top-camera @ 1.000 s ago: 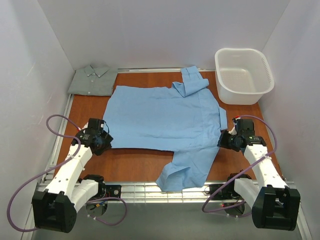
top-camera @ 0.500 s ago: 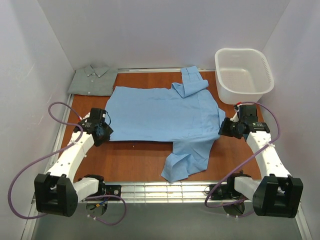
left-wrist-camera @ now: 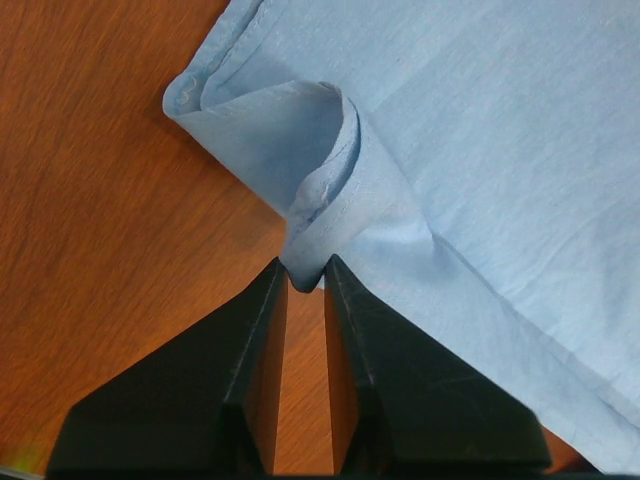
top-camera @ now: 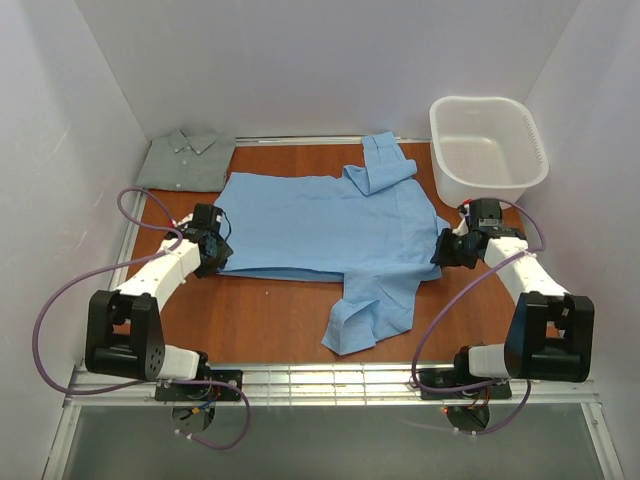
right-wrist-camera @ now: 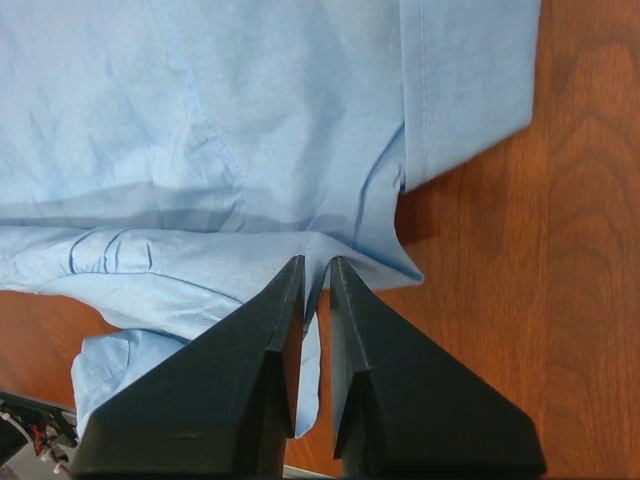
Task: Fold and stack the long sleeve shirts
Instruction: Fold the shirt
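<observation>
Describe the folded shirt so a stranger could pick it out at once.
Start at the wooden table and go to its far left corner, opposite the white basket. The grey-green shirt lies there, folded small with its collar showing. The blue shirt beside it is spread out and far larger.

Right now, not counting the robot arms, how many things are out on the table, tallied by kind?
Shirts: 2, one light blue shirt spread out in the middle, one grey-green shirt folded at the far left corner.
Baskets: 1, the white basket at the far right corner.
Total: 3.
</observation>
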### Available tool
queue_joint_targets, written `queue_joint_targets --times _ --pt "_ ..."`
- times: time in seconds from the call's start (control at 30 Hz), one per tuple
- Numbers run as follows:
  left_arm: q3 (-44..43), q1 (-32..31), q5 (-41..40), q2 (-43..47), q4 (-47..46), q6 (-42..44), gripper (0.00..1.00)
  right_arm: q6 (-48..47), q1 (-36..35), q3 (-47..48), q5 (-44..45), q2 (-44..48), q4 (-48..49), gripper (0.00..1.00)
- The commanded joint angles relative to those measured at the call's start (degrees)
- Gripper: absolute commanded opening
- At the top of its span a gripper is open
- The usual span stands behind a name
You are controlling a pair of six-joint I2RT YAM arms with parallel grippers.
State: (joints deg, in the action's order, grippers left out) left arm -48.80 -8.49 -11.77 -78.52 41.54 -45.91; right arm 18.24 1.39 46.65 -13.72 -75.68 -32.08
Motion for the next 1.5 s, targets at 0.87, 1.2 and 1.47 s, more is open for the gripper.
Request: queue_joint_targets --times 0.87,1.2,1.47 --pt "-9.22 0.23 -4.58 -0.86 -6.47 10.04 0.8 -10.06 -20.49 2.14 5.98 12.39 -2.46 0.65" --pt "2.29 0.23 -4.14 11.0 -10.94 15.59 0.85 1.69 -51.55 -0.08 6.76 13.19 -4.4 0.7" --pt "10.2 0.23 -2.73 15.33 -15.17 16.03 0.85 14.01 -65.19 2.3 10.9 6.61 -4.4 0.7"
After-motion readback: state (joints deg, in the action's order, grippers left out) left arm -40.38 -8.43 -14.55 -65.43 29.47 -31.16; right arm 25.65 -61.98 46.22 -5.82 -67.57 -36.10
